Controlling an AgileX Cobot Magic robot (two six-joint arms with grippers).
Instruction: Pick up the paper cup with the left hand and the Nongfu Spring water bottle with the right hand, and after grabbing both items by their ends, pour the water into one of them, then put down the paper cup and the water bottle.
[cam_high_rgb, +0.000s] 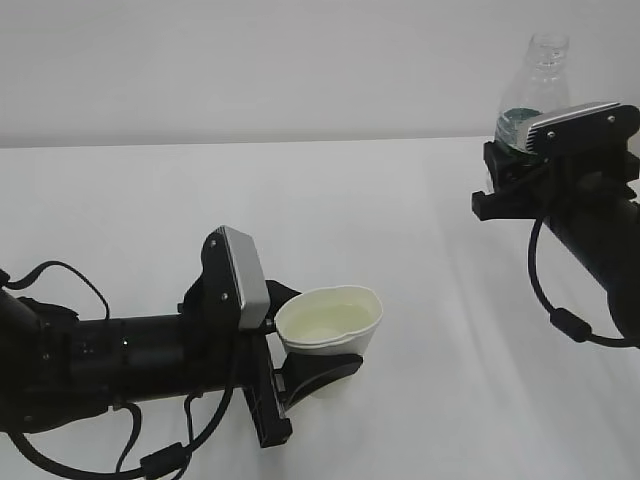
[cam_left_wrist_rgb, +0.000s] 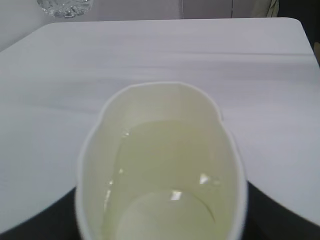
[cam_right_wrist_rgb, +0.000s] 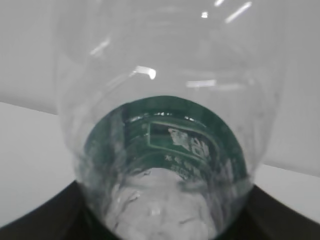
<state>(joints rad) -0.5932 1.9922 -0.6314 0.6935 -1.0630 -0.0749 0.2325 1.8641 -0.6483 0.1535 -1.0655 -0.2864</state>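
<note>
White tabletop fills the exterior view below a pale wall, and I have one arm at each side of it. At 7 o'clock my left hand is clamped on the lower body of the paper cup, which stands upright and squeezed to an oval, with the water lying pale and clear inside it. At 2 o'clock, well apart from the cup, my right hand grips the Nongfu Spring water bottle near its base, upright, its open neck at 12 o'clock and its green label just above the jaws.
</note>
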